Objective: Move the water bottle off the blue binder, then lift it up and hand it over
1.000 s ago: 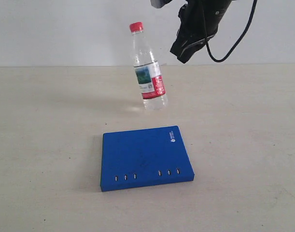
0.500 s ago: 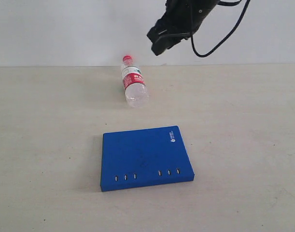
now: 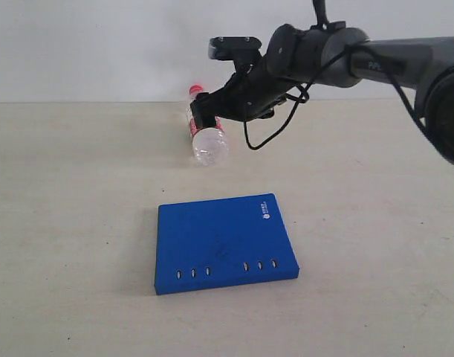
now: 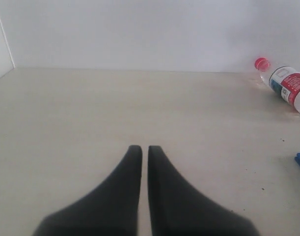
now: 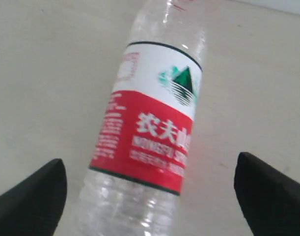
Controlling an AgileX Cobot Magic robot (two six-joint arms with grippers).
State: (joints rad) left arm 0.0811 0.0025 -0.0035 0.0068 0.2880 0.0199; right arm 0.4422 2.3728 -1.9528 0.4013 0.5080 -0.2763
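The water bottle (image 3: 209, 145) is lying on its side on the pale tabletop (image 3: 78, 186). Its red cap is pointing toward the white wall (image 3: 100, 44) and its clear base is facing the blue binder (image 3: 223, 242). It is resting off the binder, with a strip of bare tabletop showing between the two. The binder is lying flat and closed, its six small slots running along the near edge and its white logo sitting by the far right corner.

The right end effector (image 3: 208, 111) is hovering directly over the bottle's labelled middle, the arm reaching in from the right. In the right wrist view its fingers (image 5: 34, 196) are standing spread wide, one on each side of the bottle (image 5: 154, 132), and tabletop is showing between each finger and the plastic, so nothing is being pinched.

The left end effector (image 4: 141, 150) is hanging over bare tabletop with its fingers pressed together, holding nothing, the bottle (image 4: 287, 86) lying well away from it.
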